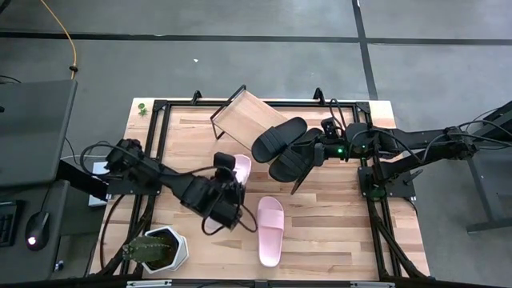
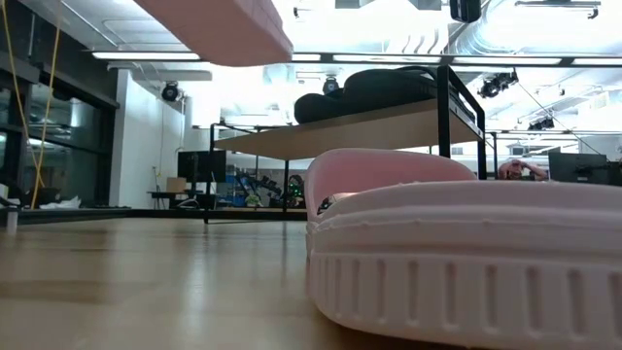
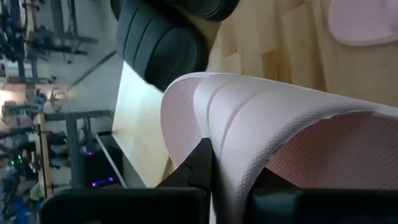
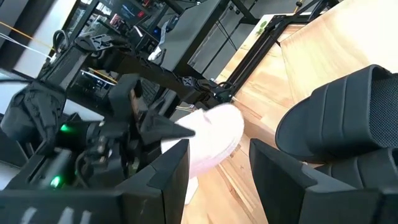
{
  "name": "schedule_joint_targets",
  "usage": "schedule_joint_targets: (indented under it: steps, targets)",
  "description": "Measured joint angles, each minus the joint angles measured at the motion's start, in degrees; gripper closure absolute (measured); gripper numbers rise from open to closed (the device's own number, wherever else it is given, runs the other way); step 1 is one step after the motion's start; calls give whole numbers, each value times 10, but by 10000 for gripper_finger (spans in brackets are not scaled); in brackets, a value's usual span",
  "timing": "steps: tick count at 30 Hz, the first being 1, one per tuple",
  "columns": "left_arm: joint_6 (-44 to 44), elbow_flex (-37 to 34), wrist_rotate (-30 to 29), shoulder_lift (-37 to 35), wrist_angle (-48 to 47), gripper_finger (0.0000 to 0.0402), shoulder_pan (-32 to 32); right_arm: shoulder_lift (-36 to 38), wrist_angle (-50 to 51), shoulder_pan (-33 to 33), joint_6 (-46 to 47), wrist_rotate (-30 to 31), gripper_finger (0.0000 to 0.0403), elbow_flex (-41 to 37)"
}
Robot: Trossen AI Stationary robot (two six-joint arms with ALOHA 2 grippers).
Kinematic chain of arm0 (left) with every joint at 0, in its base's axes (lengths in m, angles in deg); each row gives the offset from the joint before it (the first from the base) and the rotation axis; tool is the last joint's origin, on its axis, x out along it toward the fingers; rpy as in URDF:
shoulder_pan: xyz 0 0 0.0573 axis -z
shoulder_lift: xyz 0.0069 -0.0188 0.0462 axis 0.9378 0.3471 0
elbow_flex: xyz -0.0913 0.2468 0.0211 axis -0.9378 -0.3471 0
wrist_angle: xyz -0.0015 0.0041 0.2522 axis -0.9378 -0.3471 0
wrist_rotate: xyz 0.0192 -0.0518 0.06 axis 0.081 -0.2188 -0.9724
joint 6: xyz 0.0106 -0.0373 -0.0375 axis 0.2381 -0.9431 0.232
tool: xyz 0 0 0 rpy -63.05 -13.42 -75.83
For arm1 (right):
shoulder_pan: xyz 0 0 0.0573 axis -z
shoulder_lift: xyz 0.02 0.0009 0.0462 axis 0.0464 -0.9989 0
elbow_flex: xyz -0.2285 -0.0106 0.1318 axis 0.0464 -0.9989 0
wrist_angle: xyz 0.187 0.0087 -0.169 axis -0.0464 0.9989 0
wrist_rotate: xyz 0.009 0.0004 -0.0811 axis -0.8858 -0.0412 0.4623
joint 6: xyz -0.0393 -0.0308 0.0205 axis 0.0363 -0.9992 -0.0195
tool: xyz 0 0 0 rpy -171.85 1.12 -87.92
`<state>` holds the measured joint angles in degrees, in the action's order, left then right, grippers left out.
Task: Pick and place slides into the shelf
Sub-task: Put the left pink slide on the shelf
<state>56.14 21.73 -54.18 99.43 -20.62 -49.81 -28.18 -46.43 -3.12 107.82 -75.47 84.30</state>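
Looking down, you see your left gripper [image 1: 232,186] clamped on a pink slide [image 1: 239,169], lifted mid-table; your right gripper [image 1: 308,156] stands open beside two black slides [image 1: 282,146] on the shelf [image 1: 248,112]. Low view: another pink slide [image 2: 466,258] lies near.

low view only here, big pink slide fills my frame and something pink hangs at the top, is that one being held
Observer: Yes. The left end effector is shut on a pink slide, lifted above the table.
Operator: are the black ones on the shelf
Observer: Both black slides lie on the shelf, side by side.
Operator: where's the right arm
Observer: The right end effector is open, beside the nearer black slide, holding nothing.
Operator: and the big pink one
Observer: That second pink slide lies flat on the table, near its front edge.
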Motion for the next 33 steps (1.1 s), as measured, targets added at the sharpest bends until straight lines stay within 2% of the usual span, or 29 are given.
schedule_joint_targets:
  steps: [5,15,29,33]
  targets:
    - [29,0,2,-14,5,393,-40,0,0,0,4,-5,244,0]
    - [158,0,14,-75,99,394,-126,0,2,0,16,-26,244,0]
    - [352,0,114,-91,171,397,-228,0,2,0,19,-28,244,0]
    - [383,0,120,-91,185,391,-260,0,2,0,19,-28,244,0]
